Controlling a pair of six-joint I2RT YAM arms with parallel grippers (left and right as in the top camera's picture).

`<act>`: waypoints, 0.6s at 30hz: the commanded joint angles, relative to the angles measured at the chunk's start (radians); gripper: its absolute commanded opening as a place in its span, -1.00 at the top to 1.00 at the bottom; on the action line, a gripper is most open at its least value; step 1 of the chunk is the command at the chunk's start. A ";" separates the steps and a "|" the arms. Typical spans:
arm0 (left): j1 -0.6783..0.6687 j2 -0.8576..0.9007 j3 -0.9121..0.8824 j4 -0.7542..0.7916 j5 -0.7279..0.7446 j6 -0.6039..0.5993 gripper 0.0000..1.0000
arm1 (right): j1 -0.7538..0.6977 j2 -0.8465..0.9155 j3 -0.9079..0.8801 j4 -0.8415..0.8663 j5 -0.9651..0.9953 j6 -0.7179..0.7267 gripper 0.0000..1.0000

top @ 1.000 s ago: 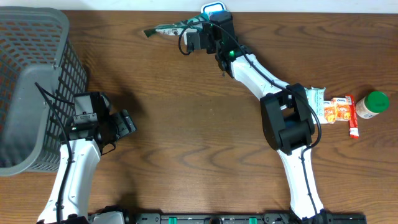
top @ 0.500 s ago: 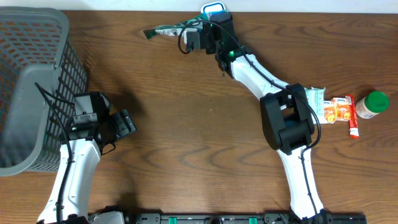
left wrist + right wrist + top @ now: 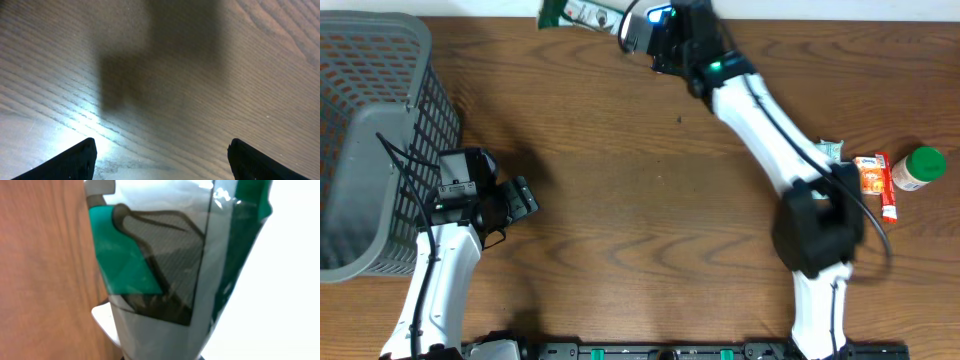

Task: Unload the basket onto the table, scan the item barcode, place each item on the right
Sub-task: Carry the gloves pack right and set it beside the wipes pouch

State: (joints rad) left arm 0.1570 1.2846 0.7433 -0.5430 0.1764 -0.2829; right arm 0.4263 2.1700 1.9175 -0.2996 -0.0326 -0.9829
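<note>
The green-and-white pouch (image 3: 575, 12) is up at the far edge of the bench (image 3: 640, 250), well away from the grey basket (image 3: 380, 120) and further back than it. The right gripper (image 3: 620, 22) is clamped shut on one end of it, so the pouch sticks out sideways toward the basket's side. In the right wrist view the pouch fills the middle of the frame, crinkly and shiny. I can't make out a barcode. A blue-lit gadget (image 3: 662, 14) sits right by that gripper, mostly hidden by the arm.

The left gripper (image 3: 525, 197) hangs just beside the basket with its jaws wide apart, holding nothing, just bare wood under it.

At the end of the bench opposite the basket there's a green-lidded jar (image 3: 923, 167), an orange packet (image 3: 868, 178) and a red tube (image 3: 886, 200).
</note>
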 commanded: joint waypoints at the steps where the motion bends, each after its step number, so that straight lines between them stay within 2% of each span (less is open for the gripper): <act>1: 0.007 0.000 0.002 -0.002 -0.010 0.008 -0.70 | 0.033 -0.223 0.015 -0.285 -0.047 0.224 0.98; 5: 0.007 0.000 0.002 -0.002 -0.009 0.008 -0.70 | 0.018 -0.286 0.015 -0.622 -0.047 0.439 0.98; 10: 0.007 0.000 0.002 -0.002 -0.009 0.008 -0.70 | -0.048 -0.269 -0.017 -0.998 -0.047 0.706 0.97; 12: 0.007 0.000 0.002 -0.002 -0.009 0.008 -0.70 | -0.065 -0.268 -0.058 -1.032 -0.047 0.747 0.97; 13: 0.007 0.000 0.002 -0.002 -0.009 0.008 -0.70 | -0.088 -0.268 -0.145 -1.040 -0.047 0.769 0.98; 18: 0.007 0.000 0.002 -0.002 -0.010 0.008 -0.70 | -0.150 -0.268 -0.390 -0.956 -0.047 0.784 0.97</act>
State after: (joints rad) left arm 0.1570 1.2850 0.7433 -0.5426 0.1768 -0.2829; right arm 0.3168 1.8942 1.6398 -1.2839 -0.0750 -0.2661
